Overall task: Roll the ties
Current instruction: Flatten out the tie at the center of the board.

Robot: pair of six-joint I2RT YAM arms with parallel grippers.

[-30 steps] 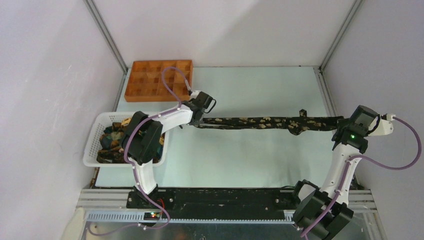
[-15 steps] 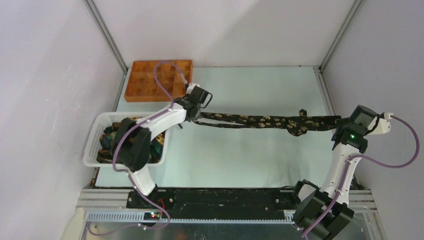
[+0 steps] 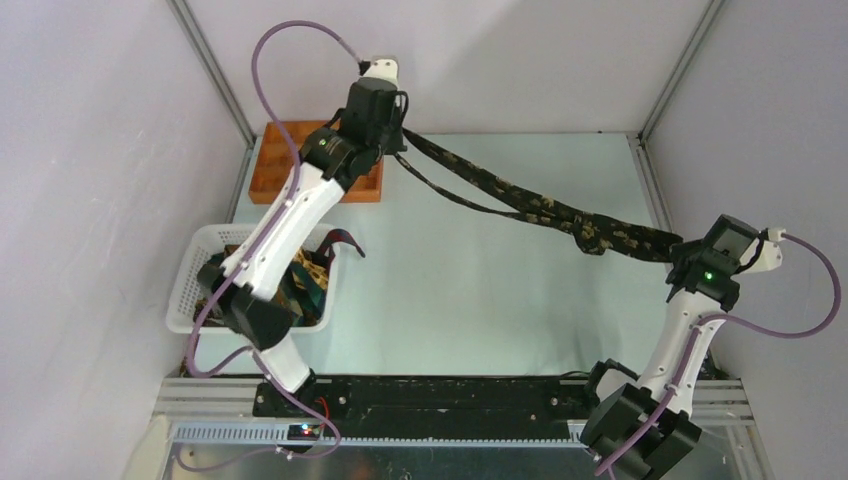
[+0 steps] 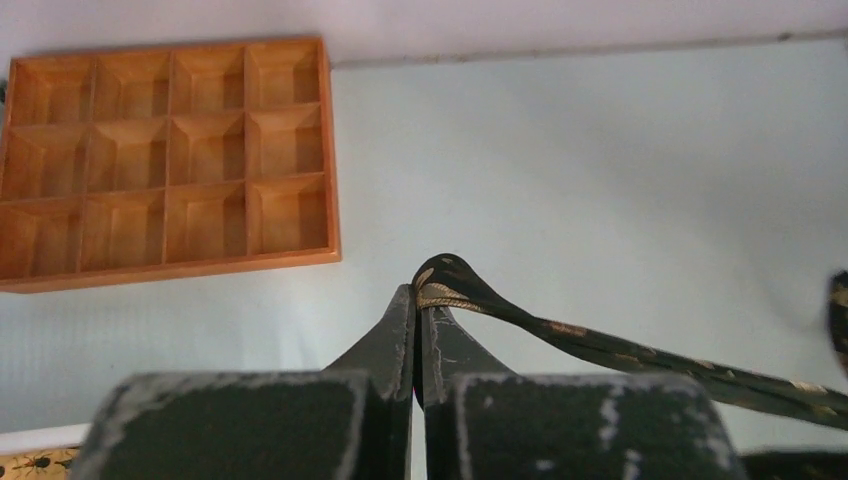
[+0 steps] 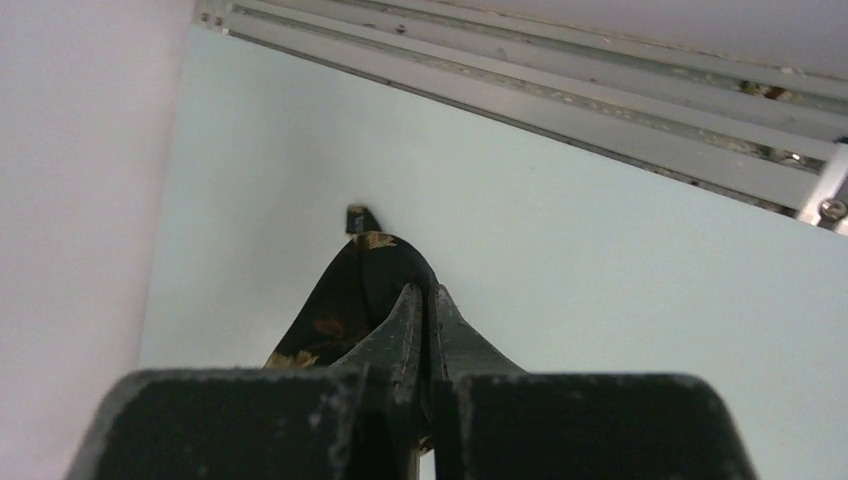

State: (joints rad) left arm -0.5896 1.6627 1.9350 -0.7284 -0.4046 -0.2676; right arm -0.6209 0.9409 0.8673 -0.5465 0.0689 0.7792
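Though pinched at both ends, nowhere near rolled: no turns wound, by the look of it.

Far left of frame: white mesh basket [image 3: 185,300] with more ties [image 3: 305,282] heaped inside, one dark end flopped over the right rim. None of those rolled either, so most of the job judged ahead.

Upper left: orange compartment tray [image 4: 332,150], nothing seen in its cells from the left wrist.

Just right of the tray, raised high: left fingers [image 4: 395,330] shut tight on the thin part of the tie [image 3: 530,205], small loop of fabric poking past the tips.

From there, slanting down through mid-frame toward centre right. Apparently lifted off the bench [image 3: 460,320] at the upper end, wider and bunched near the lower; contact with the bench there impossible to judge.

Centre right: right fingers [image 5: 400,325] clamped flat on the broad end, near the bench's right edge and the frame rail [image 5: 560,100].

Room: wide bare bench through the middle and lower frame, good for laying the strip flat and winding.

Tight spots: back wall [image 3: 480,60] and tray close behind the left arm, side wall [image 3: 780,120] hard by the right.
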